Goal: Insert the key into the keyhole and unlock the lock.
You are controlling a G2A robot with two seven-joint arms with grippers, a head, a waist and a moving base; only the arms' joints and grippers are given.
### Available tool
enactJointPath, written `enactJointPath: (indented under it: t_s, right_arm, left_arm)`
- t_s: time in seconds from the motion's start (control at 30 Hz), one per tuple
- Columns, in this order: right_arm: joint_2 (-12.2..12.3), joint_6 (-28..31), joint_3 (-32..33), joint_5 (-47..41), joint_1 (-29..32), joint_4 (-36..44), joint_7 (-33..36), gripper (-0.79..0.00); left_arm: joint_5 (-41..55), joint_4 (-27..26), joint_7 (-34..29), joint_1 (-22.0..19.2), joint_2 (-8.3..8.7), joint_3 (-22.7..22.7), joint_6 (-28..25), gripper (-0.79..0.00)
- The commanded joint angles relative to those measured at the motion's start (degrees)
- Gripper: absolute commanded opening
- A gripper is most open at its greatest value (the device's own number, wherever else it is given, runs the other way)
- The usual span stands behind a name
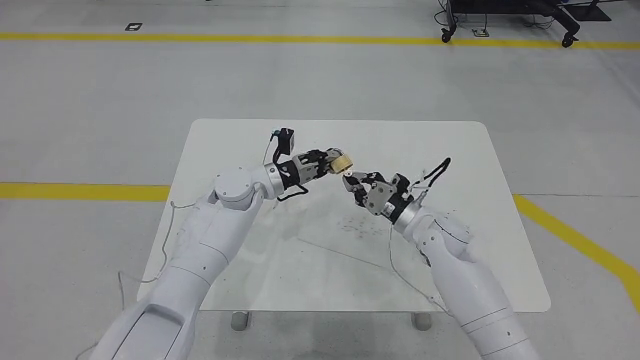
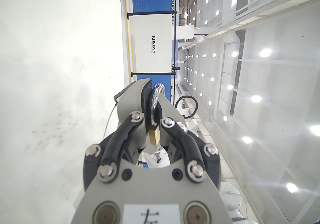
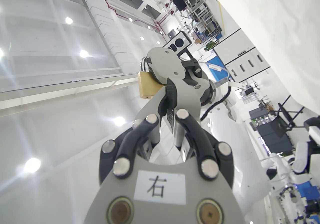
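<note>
Top overhead, far; wrist cams close, both on lock (image 3: 147, 85)

Both arms are stretched forward and bent inward, so the wrists angle toward each other and the grippers meet nearly tip to tip out in front of the robot. The left gripper (image 2: 153, 92) is rolled onto its side, its fingers clamped on a padlock (image 2: 155, 136) held in the air. The right gripper (image 3: 170, 89) points at it from just beside, fingers pressed tight together. I can't tell whether the two touch.

White arms (image 1: 215, 250); grey left pincer (image 2: 155, 96), right pincer (image 3: 168, 89); black links (image 2: 117, 139), silver screws (image 2: 107, 172)
</note>
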State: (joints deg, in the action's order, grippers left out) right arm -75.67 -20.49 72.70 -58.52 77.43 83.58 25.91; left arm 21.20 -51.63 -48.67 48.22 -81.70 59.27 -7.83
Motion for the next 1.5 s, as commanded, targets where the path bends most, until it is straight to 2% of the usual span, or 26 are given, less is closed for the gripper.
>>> enactJointPath:
  t_s: [0.0,0.07,0.1,0.13,0.17,0.2,0.23,0.3,0.67,0.93,1.07,1.1,1.33,1.47]
  right_arm:
    - [0.12,-0.11,0.31,0.56,-0.28,-0.36,-0.01,-0.785]
    - [0.24,1.43,0.15,3.51,-0.14,0.3,-1.59,-0.785]
    - [0.26,2.0,-0.02,4.23,0.08,0.75,-1.85,-0.754]
    - [0.29,2.73,-0.02,5.09,0.29,1.17,-2.45,-0.699]
    - [0.33,3.47,-0.04,6.04,0.54,1.74,-3.07,-0.585]
    - [0.35,3.92,-0.11,6.58,0.85,2.39,-3.24,-0.517]
    - [0.39,4.3,-0.07,6.89,1.18,2.99,-3.17,-0.48]
    - [0.49,4.99,0.15,7.52,1.82,3.97,-3.17,-0.465]
    - [0.64,5.97,-0.55,10.13,3.26,7.09,-4.32,-0.573]
    - [0.42,5.56,-2.19,9.97,2.79,6.4,-4.69,-0.573]
    - [0.26,5.64,-2.46,8.89,2.21,5.45,-5.12,-0.711]
    - [0.22,5.67,-2.47,8.55,2.09,5.27,-5.17,-0.779]
    - [0.09,5.03,-2.17,5.31,1.65,4.31,-4.01,-0.785]
    - [-0.06,2.17,-1.53,-1.58,1.42,2.51,-0.18,-0.785]
  left_arm:
    - [-0.15,-0.05,0.08,0.0,0.01,-0.02,0.13,-0.785]
    - [-0.11,-0.08,0.19,0.05,0.03,0.03,0.18,-0.785]
    - [-0.06,-0.11,0.29,0.06,0.03,0.09,0.16,-0.785]
    - [0.01,-0.09,0.42,0.06,0.05,0.18,0.19,-0.785]
    - [0.04,-0.05,0.72,0.05,0.07,0.31,0.24,-0.785]
    - [0.06,-0.04,1.05,0.07,0.08,0.41,0.29,-0.785]
    - [0.22,-0.11,1.18,0.12,0.08,0.49,0.3,-0.785]
    - [0.29,-0.19,1.3,0.17,0.1,0.58,0.38,-0.785]
    - [0.22,-0.59,1.44,0.4,0.17,0.7,0.35,-0.785]
    - [0.46,-0.7,1.35,0.51,0.14,0.65,0.38,-0.785]
    - [0.43,-0.77,0.97,0.52,0.13,0.54,0.19,-0.785]
    - [0.48,-0.82,0.87,0.54,0.13,0.54,0.1,-0.785]
    - [0.48,-0.86,0.38,0.54,0.15,0.51,-0.41,-0.785]
    - [0.18,-1.06,0.25,0.57,0.19,0.51,-1.5,-0.785]
